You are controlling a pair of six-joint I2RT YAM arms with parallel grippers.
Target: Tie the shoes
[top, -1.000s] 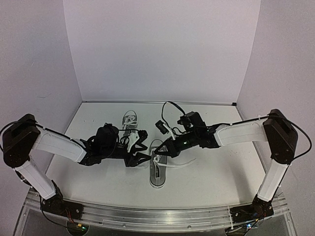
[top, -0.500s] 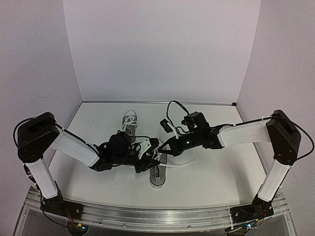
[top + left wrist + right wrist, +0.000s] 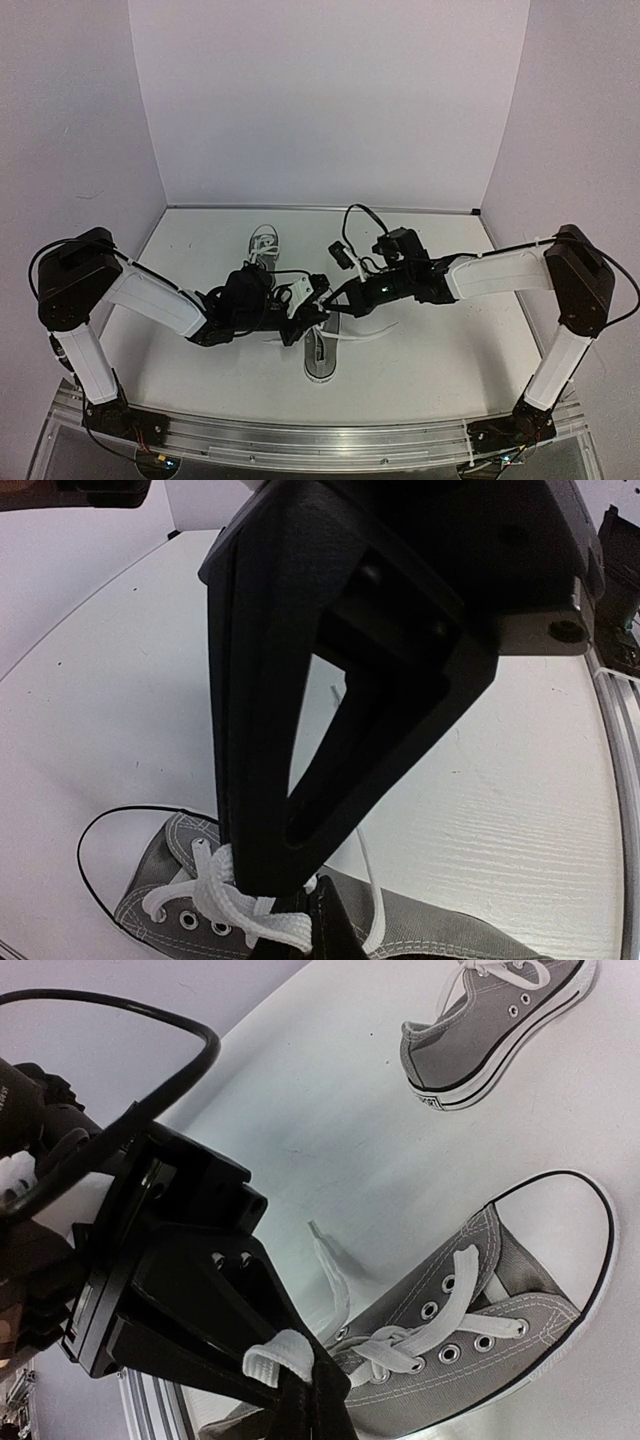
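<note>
One grey shoe (image 3: 320, 356) lies at the table's front centre, toe away from me; the other shoe (image 3: 263, 243) lies farther back. Both grippers meet over the near shoe's laced part. My left gripper (image 3: 315, 306) is shut, its tips (image 3: 268, 878) pressed on the white lace crossing (image 3: 250, 912) above the shoe (image 3: 440, 930). My right gripper (image 3: 331, 303) is shut on a folded loop of white lace (image 3: 281, 1356), directly against the left gripper's black body (image 3: 170, 1290). A loose lace end (image 3: 333, 1280) trails on the table beside the shoe (image 3: 500, 1350).
The second shoe (image 3: 495, 1022) sits apart with its laces loose. A black cable (image 3: 352, 222) arcs over the right wrist. White walls close off the back and sides; an aluminium rail (image 3: 320, 440) runs along the near edge.
My left arm has swung right to the near shoe and its jaws have gone from open to shut at the lace. The right gripper has stayed almost in place holding its loop.
</note>
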